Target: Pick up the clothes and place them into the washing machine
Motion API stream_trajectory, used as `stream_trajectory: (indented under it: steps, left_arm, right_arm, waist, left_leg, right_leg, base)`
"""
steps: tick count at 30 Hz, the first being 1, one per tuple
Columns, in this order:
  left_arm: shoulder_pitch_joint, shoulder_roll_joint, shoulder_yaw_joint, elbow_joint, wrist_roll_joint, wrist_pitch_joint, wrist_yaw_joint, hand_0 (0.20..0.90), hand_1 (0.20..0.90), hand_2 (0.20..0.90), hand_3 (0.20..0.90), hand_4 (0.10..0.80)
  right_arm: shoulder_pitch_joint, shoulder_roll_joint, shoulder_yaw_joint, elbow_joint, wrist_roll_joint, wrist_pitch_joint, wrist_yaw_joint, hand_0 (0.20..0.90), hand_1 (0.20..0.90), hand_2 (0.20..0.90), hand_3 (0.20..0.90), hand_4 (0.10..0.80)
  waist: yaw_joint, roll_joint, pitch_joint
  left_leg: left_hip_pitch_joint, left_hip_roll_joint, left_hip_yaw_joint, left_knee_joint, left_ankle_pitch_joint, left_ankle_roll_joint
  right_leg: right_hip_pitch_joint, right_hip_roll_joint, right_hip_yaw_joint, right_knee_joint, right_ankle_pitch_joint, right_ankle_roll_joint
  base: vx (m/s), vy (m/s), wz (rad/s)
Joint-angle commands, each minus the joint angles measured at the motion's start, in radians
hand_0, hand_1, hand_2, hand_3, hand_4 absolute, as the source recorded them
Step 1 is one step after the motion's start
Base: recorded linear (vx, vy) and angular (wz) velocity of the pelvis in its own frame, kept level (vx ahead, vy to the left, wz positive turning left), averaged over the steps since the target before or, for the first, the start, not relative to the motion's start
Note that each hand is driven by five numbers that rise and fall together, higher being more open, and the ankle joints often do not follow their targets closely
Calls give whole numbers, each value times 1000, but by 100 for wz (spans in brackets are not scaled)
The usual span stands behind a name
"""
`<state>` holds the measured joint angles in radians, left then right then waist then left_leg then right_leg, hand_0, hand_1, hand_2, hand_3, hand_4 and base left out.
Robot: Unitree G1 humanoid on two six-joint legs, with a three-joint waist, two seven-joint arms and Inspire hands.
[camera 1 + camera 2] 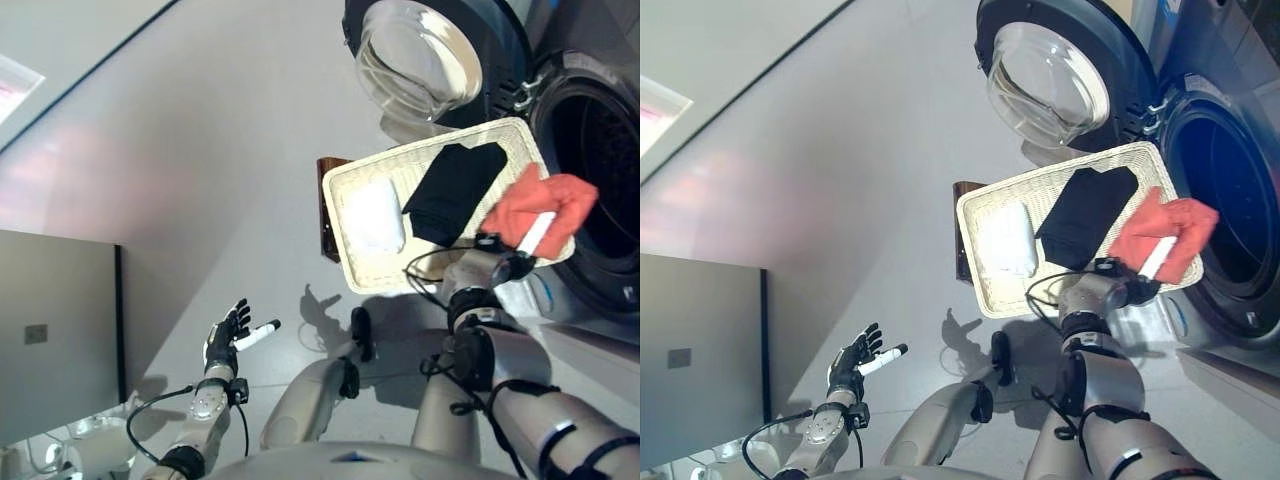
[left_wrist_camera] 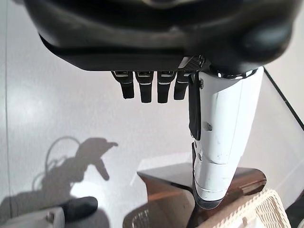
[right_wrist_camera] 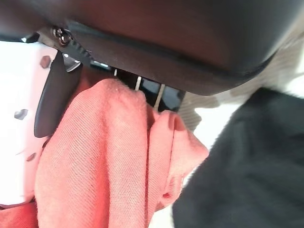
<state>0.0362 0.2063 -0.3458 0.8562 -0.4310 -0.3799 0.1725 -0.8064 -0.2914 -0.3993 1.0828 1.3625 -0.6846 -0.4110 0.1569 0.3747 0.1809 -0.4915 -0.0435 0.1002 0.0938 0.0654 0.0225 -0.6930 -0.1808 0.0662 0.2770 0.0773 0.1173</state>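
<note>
Grey floor; right hand fingers clamped on orange cloth over wicker basket; left hand fingers apart.

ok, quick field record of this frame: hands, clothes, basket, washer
right hand: shut on the orange cloth, lifted at the basket's washer-side edge
left hand: open, idle, low on the robot's left over the floor, holding nothing
basket: pale wicker tray on a dark wooden stand, in front of the washer
still in basket: black garment, white garment
washing machine: door swung open, drum dark, no clothes visible inside
task state: orange cloth not yet in the drum
</note>
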Motion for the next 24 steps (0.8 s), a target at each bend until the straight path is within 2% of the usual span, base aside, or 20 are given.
stream_trajectory:
  steps: [1, 5, 9, 10, 11, 12, 13, 16, 24]
  left_arm:
    - [3, 36, 33, 18, -36, -58, 37, 900, 900, 900, 900, 800]
    - [17, 24, 18, 38, -37, -60, 37, 900, 900, 900, 900, 800]
    - [30, 21, 10, 29, -47, -62, 24, 900, 900, 900, 900, 800]
    - [36, 27, 10, 17, -52, -66, 18, 900, 900, 900, 900, 800]
    - [35, 32, 12, 11, -51, -69, 17, 900, 900, 900, 900, 800]
    - [37, 39, 16, -5, -53, -73, 17, 900, 900, 900, 900, 800]
    - [37, 48, 22, -19, -57, -80, 18, 900, 900, 900, 900, 800]
    - [36, 66, 26, -41, -67, -85, 17, 900, 900, 900, 900, 800]
    - [30, 46, 24, -29, -97, -85, -10, 900, 900, 900, 900, 800]
  right_arm:
    - [-52, -70, 35, -59, -70, -65, -26, 200, 200, 200, 200, 300]
    - [-82, -112, 39, -99, -122, -80, -68, 200, 200, 200, 200, 300]
    - [-112, -159, 45, -134, -172, -89, -112, 200, 200, 200, 200, 300]
    - [-145, -201, 65, -166, -216, -91, -134, 200, 200, 200, 200, 300]
    - [-168, -231, 81, -192, -247, -88, -145, 422, 422, 422, 422, 459]
    - [-192, -265, 105, -214, -266, -79, -143, 505, 505, 505, 505, 518]
    - [-221, -302, 135, -231, -284, -74, -143, 900, 900, 900, 900, 800]
    - [-294, -383, 243, -286, -306, -62, -104, 900, 900, 900, 900, 800]
    - [-274, -363, 264, -259, -278, -35, -45, 900, 900, 900, 900, 800]
  waist:
    - [21, 39, -29]
    - [27, 69, -43]
    - [29, 80, -53]
    - [31, 88, -56]
    - [33, 92, -57]
    - [35, 94, -59]
    - [38, 95, -60]
    - [38, 88, -64]
    - [12, 87, -76]
  left_leg:
    - [-73, -19, -31, 63, -39, -54]
    - [-59, -16, -21, 34, -23, -59]
    - [-47, -18, -21, 12, -13, -64]
    - [-44, -17, -21, 0, -5, -67]
    - [-42, -15, -20, -6, 0, -71]
    - [-42, -15, -20, -14, 6, -72]
    - [-42, -15, -21, -22, 13, -75]
    - [-35, -9, -16, -57, 28, -83]
    - [-33, -7, 1, -60, 28, -82]
  right_leg:
    - [55, 32, -26, 17, -91, -54]
    - [41, 34, -21, 24, -92, -54]
    - [41, 38, -17, 26, -97, -54]
    - [36, 39, -15, 25, -99, -54]
    - [34, 38, -18, 22, -100, -54]
    - [30, 38, -19, 21, -98, -55]
    - [24, 39, -18, 20, -95, -54]
    - [4, 48, -13, 24, -100, -54]
    - [-3, 59, -2, 20, -87, -58]
  base:
    - [45, -9, -4]
    - [32, -28, -3]
    - [28, -20, -2]
    - [4, -27, -3]
    - [3, -33, -1]
    - [0, 0, 0]
    - [0, 0, 0]
    - [-2, -16, 2]
    - [20, 4, -9]
